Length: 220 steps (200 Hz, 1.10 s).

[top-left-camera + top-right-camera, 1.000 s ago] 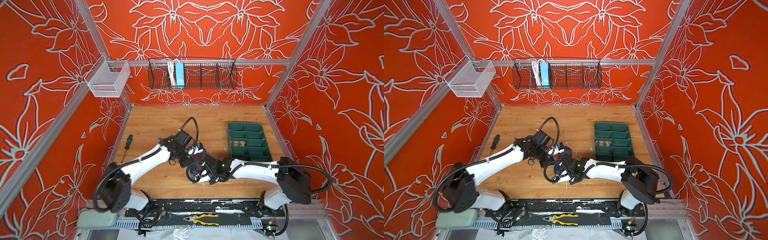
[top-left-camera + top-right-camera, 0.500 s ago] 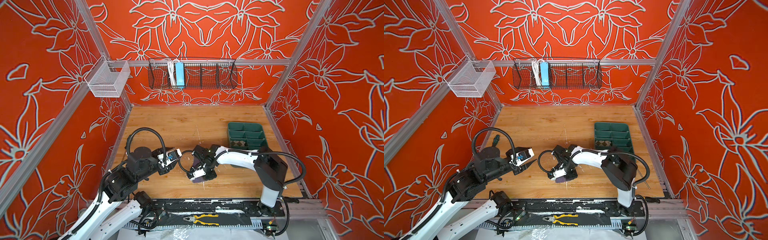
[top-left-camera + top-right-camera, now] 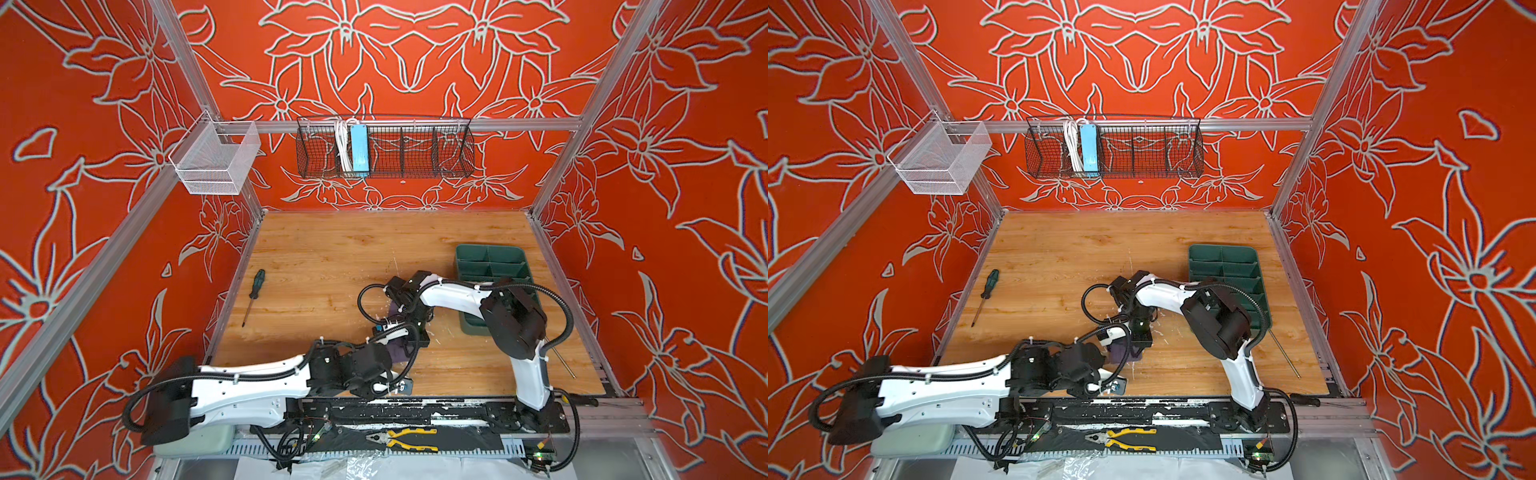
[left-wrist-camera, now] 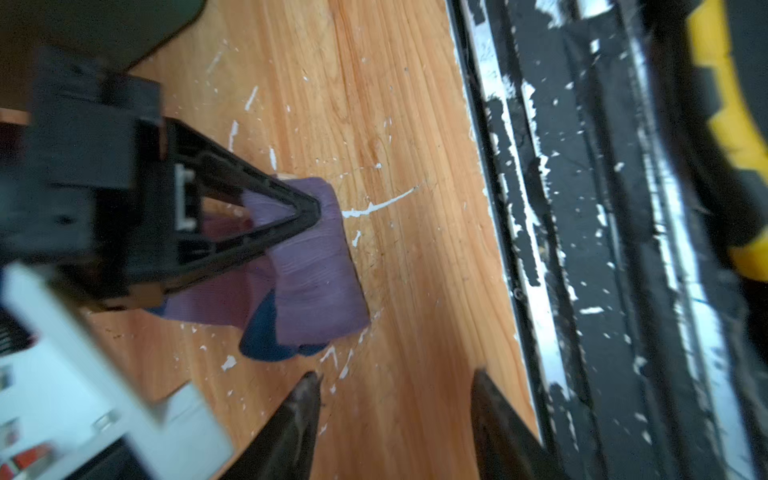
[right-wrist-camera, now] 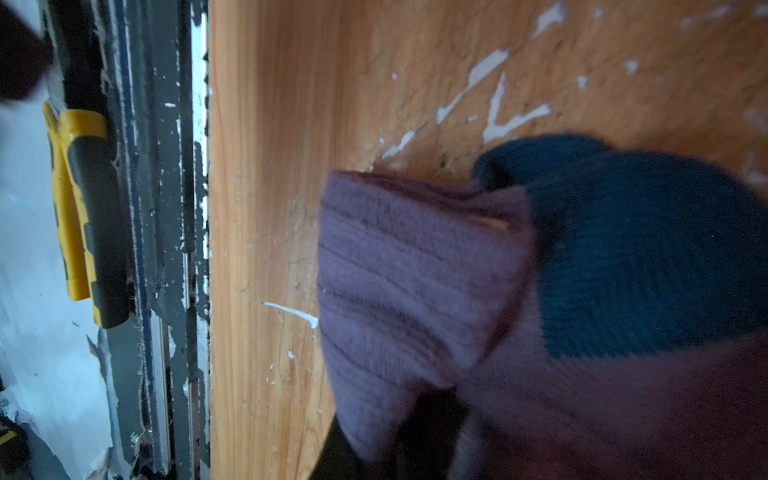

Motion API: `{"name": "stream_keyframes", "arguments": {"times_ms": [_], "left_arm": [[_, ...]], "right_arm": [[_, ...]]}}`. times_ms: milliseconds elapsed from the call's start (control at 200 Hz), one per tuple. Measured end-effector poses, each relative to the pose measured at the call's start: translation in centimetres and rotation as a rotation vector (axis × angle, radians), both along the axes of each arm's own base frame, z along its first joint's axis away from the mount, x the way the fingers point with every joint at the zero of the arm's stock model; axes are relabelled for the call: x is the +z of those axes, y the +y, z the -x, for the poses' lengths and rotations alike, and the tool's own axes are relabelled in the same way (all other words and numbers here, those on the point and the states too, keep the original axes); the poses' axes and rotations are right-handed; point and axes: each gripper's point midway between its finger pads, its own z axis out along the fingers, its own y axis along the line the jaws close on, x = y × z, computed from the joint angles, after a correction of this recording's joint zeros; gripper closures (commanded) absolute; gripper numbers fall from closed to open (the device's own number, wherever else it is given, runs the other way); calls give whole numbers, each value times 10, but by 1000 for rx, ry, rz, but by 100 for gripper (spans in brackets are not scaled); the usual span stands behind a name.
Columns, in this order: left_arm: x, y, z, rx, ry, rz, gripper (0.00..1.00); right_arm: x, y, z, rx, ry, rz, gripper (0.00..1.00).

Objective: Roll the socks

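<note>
The socks show as a bunched ribbed purple sock (image 4: 316, 282) with a teal patch (image 4: 266, 332), lying on the wooden table near the front; in both top views it is a small purple lump (image 3: 398, 352) (image 3: 1121, 353). My right gripper (image 3: 409, 334) comes down from above and is shut on the purple sock; its black finger (image 4: 286, 208) presses into the fabric. In the right wrist view the fabric (image 5: 407, 291) drapes over the jaws. A thin beige edge (image 5: 500, 226) peeks out of the fold. My left gripper (image 4: 395, 378) is open beside the sock, holding nothing.
A green compartment tray (image 3: 492, 266) stands at the right, partly behind the right arm. A screwdriver (image 3: 253, 295) lies at the left, a thin metal rod (image 3: 561, 361) at the right front. Yellow pliers (image 3: 409, 438) rest on the black front rail (image 4: 540, 208). Two wire baskets (image 3: 384, 147) hang high.
The left gripper has opened and left the sock; its arm swung back and now lies low along the front edge. The right arm has folded in closer, still gripping the sock.
</note>
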Motion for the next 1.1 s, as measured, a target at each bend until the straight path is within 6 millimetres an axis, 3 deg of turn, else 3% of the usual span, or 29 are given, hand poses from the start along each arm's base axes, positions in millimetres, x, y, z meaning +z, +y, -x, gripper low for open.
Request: {"name": "stream_keyframes", "arguments": {"times_ms": [135, 305, 450, 560, 681, 856, 1101], "left_arm": [[-26, -13, -22, 82, -68, -43, 46], [-37, -21, -52, 208, -178, -66, 50], [-41, -28, -63, 258, -216, -48, 74], [-45, -29, -63, 279, -209, -47, 90], [-44, -32, -62, 279, -188, -36, 94], [-43, -28, -57, 265, -101, -35, 95], [-38, -26, -56, 232, 173, -62, 93]], "right_arm": [[0, 0, 0, 0, 2, 0, 100], [1, 0, 1, -6, 12, -3, 100], [2, -1, 0, -19, 25, -13, 100], [2, -3, -1, -40, 22, -17, 85], [6, -12, -6, -89, -13, -49, 69], [34, -42, -18, -207, -111, -110, 57], [100, -85, -61, -448, -390, -247, 48]]}}
